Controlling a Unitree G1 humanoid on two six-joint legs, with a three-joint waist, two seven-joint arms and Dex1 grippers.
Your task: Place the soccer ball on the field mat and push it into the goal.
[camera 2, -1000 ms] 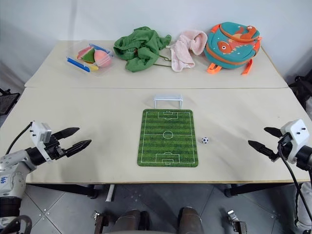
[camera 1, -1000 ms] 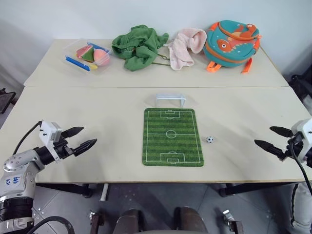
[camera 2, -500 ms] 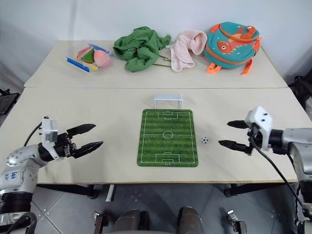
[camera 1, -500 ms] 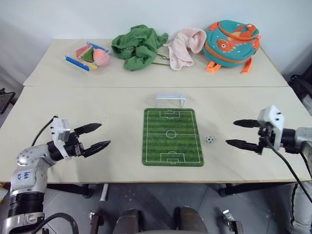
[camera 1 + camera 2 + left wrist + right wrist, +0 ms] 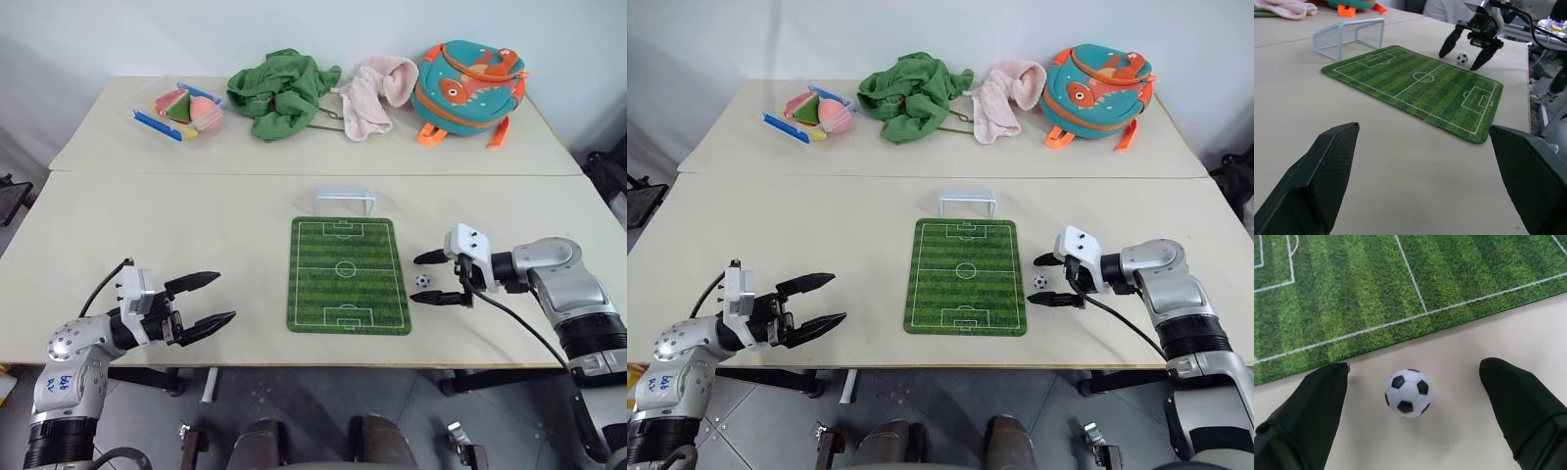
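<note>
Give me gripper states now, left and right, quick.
Left gripper: open, holding nothing, hovering over bare table.
Right gripper: open, fingers straddling the soccer ball beside the field mat, not gripping it.

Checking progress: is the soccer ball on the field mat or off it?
Off: the soccer ball sits on bare table beside the field mat edge.

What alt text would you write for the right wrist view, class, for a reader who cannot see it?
A tiny soccer ball sits on the bare table between the open black fingers of the right gripper, not yet gripped. Just beyond it lies the edge of the green field mat with white pitch lines.
</note>
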